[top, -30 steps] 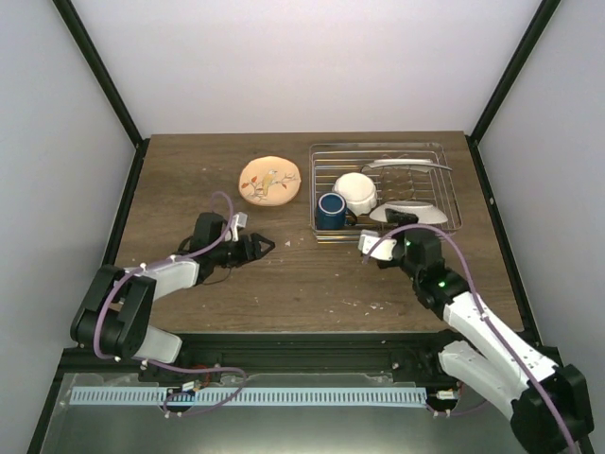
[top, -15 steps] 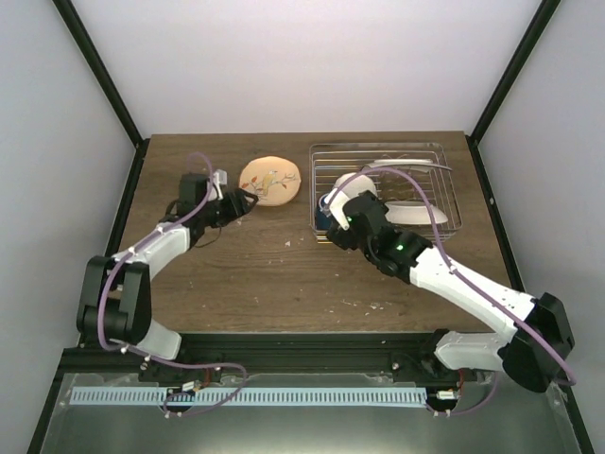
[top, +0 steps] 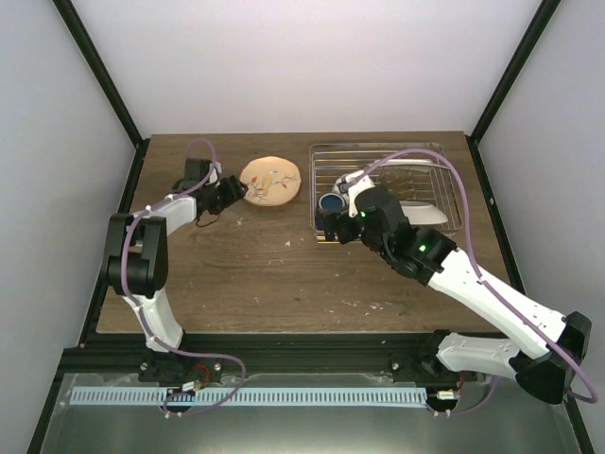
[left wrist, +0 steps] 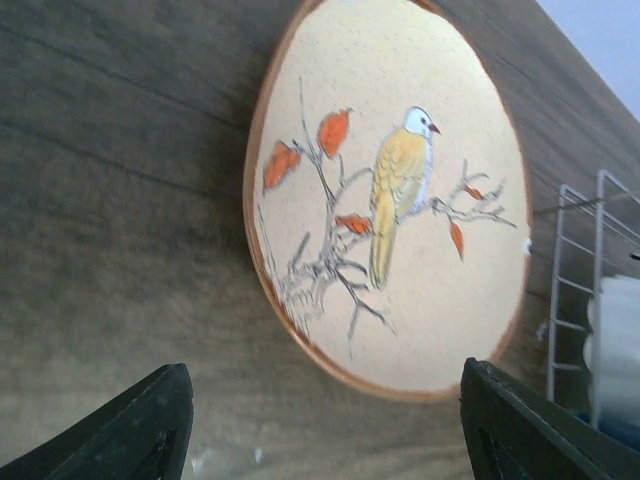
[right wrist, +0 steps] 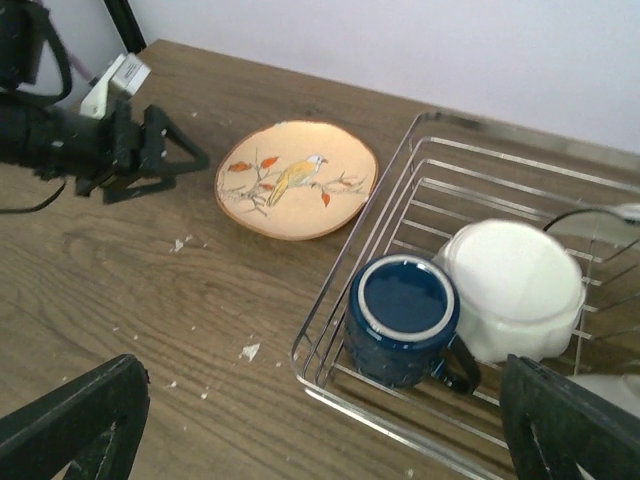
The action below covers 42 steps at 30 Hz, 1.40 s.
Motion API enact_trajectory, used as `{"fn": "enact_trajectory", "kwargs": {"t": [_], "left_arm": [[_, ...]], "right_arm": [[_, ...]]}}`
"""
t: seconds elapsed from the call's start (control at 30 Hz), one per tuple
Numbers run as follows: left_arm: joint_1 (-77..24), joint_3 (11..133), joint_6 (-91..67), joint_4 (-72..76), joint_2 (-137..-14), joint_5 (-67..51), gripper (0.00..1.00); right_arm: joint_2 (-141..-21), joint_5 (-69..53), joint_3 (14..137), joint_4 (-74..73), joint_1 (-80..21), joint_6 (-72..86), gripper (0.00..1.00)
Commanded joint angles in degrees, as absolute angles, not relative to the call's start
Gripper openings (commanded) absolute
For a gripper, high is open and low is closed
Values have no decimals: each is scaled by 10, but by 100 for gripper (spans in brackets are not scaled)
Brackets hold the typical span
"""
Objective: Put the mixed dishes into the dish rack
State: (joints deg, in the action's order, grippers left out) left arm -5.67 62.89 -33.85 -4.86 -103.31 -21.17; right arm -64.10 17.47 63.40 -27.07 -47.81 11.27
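The round orange-rimmed plate (top: 270,180) with a yellow bird and branch painted on it lies flat on the table left of the dish rack (top: 378,147). My left gripper (top: 242,193) is open and empty at the plate's left edge. In the left wrist view the plate (left wrist: 400,220) lies just ahead of the gripper (left wrist: 322,410). My right gripper (top: 331,225) is open and empty above the rack's near left corner (right wrist: 330,310). The dark blue mug (right wrist: 402,318) stands mouth down in that corner, beside the white bowl (right wrist: 515,285). A pale dish (top: 423,214) lies in the rack's right part.
White crumbs (right wrist: 250,350) are scattered on the wooden table (top: 246,274). Black frame posts and pale walls close in the table on three sides. The right arm (top: 444,270) reaches diagonally over the table's right half.
My left gripper has moved forward and slightly left to the plate's edge. My right arm has swung left and forward, over the rack's near left corner by the mug.
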Motion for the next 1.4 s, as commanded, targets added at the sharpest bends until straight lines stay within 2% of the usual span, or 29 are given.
{"fn": "enact_trajectory", "kwargs": {"t": [0.0,0.23,0.43,0.73,0.9,1.03,1.13,1.17,1.37], "left_arm": [[-57,698,-318,-90,-1098,-166,75],[-57,800,-328,-125,-1192,-141,74],[-66,890,-341,-142,-1255,-175,74],[-85,957,-348,-204,-1306,-194,71],[-93,940,-357,-193,-1310,-219,50],[-95,904,-352,-167,-1299,-238,17],[-95,865,-358,-128,-1289,-263,3],[-95,852,-361,-108,-1285,-272,0],[-92,771,-384,-3,-1261,-335,0]], "right_arm": [[-638,160,655,-307,-484,170,96],[-660,170,667,-301,-485,161,96],[-687,167,683,-297,-483,122,95],[-742,129,789,-388,-469,130,93],[-710,137,773,-379,-465,130,85],[-679,130,735,-363,-454,127,80],[-665,113,708,-357,-447,135,77],[-662,108,699,-352,-446,140,76],[-644,79,654,-315,-446,162,71]]}}
